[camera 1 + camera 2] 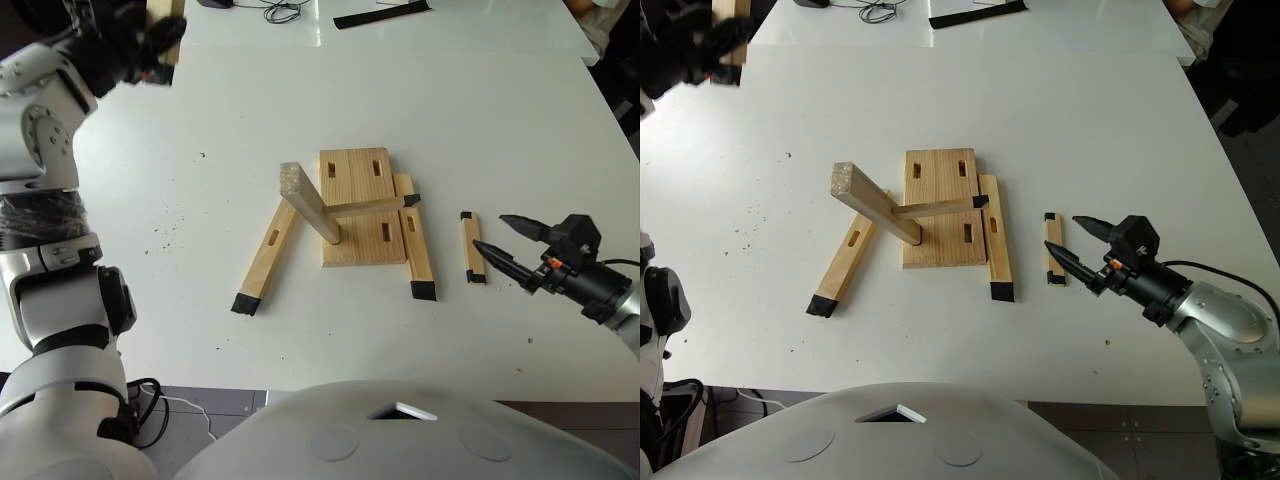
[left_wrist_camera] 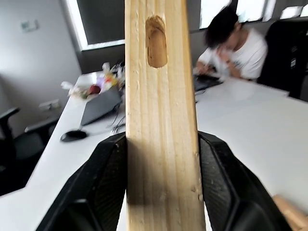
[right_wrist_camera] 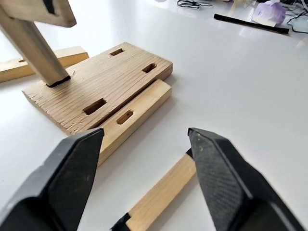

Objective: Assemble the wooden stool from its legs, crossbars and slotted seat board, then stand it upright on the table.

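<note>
The slotted seat board [image 1: 358, 215] lies flat mid-table. One leg [image 1: 310, 205] stands tilted in a slot, and a crossbar [image 1: 366, 207] runs from it to the right. Two more legs lie flat: one [image 1: 266, 254] left of the board, one [image 1: 416, 242] along its right edge. A short crossbar [image 1: 471, 247] lies further right. My right gripper [image 1: 490, 231] is open just right of it, low over the table; in the wrist view that crossbar [image 3: 161, 195] lies between its fingers [image 3: 72, 178]. My left gripper [image 1: 158, 42], raised at the far left, is shut on a slotted leg [image 2: 161, 120].
A black strip [image 1: 381, 15], cables [image 1: 285, 10] and a mouse [image 1: 214, 3] lie at the table's far edge. The white table [image 1: 500, 120] is bare around the parts, with its right edge close to my right arm.
</note>
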